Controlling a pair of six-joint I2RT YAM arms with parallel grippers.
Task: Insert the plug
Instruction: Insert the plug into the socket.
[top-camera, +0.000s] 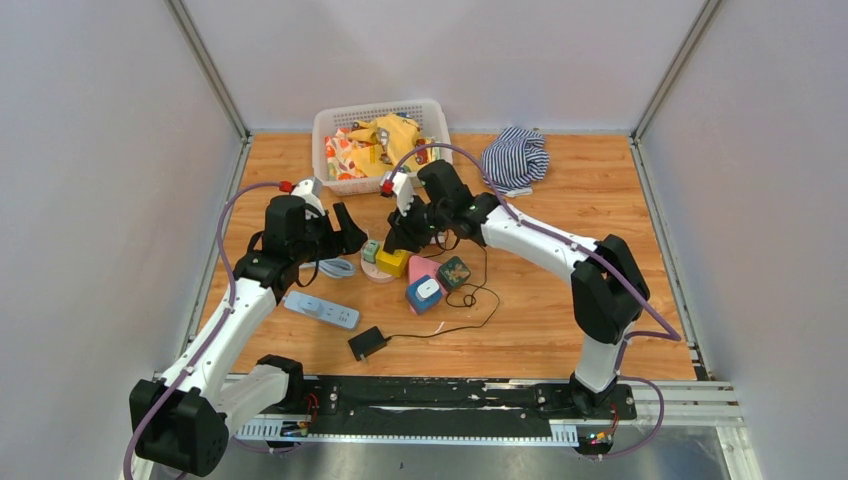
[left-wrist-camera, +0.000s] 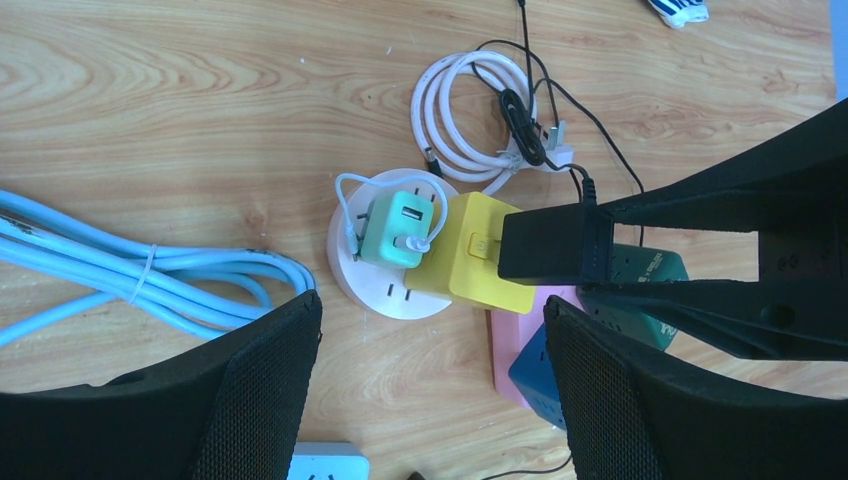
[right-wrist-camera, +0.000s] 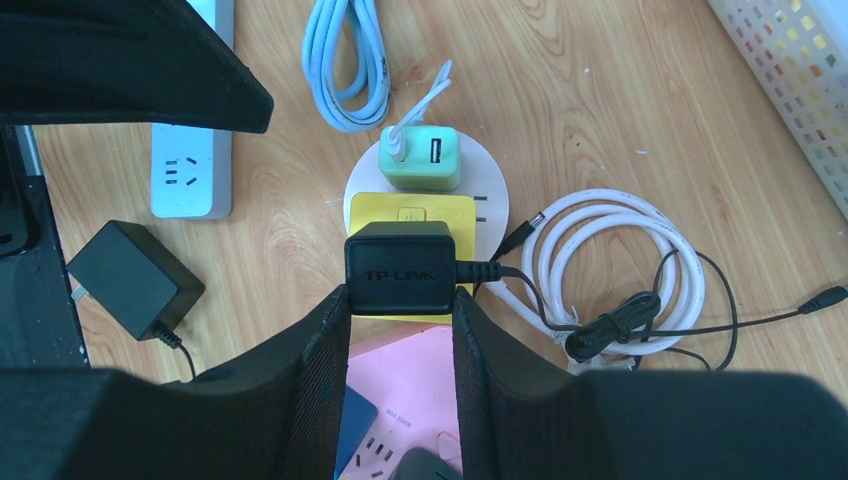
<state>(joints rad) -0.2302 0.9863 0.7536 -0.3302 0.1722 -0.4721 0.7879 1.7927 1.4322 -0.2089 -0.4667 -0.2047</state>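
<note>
Between the right gripper's fingers, clamped: black plug, directly over yellow cube socket. Step, by my reading: aligning, not yet seated. Next: square prongs to slots, press straight down. Just ahead, green charger crowds; white cable rightward. Left gripper wide, empty, beside.

Prongs of the black adapter are hidden against the yellow socket cube. Below the cube, a pink block is partly covered by fingers. Left of it, a white power strip is cropped.
</note>
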